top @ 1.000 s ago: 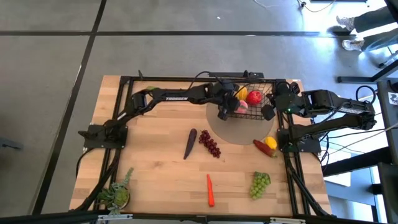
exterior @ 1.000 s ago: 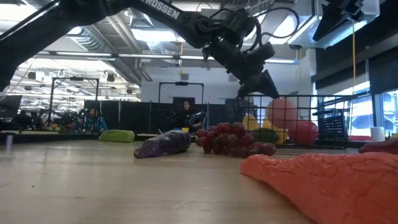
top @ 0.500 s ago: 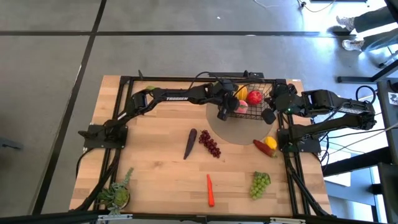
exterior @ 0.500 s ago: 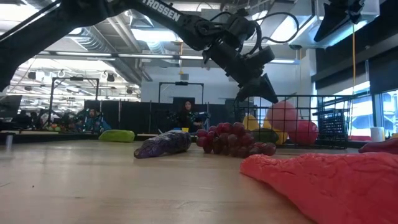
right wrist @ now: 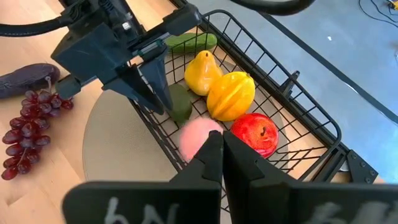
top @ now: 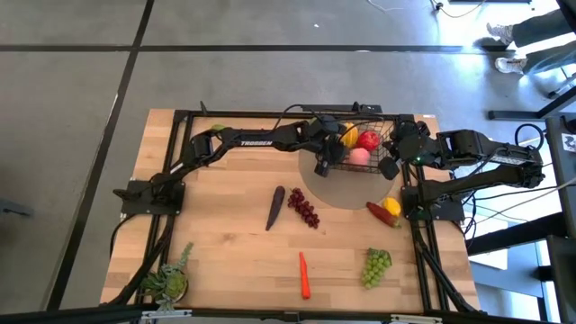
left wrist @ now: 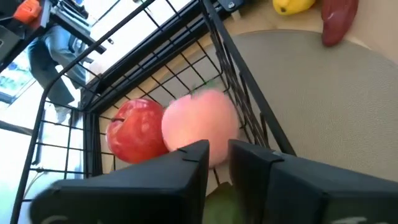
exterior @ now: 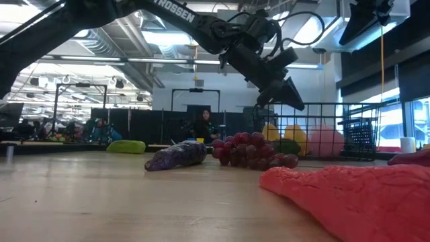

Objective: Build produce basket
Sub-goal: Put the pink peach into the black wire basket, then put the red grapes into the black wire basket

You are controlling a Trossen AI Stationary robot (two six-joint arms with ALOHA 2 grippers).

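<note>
The left gripper (top: pixel 321 166) hangs over the basket (top: pixel 392 133) rim with its jaws nearly closed and empty; the pink peach (top: pixel 359 156), higher against the mesh half a second ago, now lies in the basket beside the red apple (top: pixel 368 139). The right gripper (top: pixel 388 166) waits at the basket's other side, jaws closed. The right wrist view shows the yellow pepper (right wrist: pixel 231 95), pear (right wrist: pixel 201 71) and avocado (right wrist: pixel 191 42) inside.

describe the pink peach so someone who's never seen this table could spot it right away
Find the black wire basket at the table's far edge, between the two arms. Inside it, the peach lies against the near wall, just below the left gripper. It is the only pale pink ball there; beside it sits a deep red fruit.
</note>
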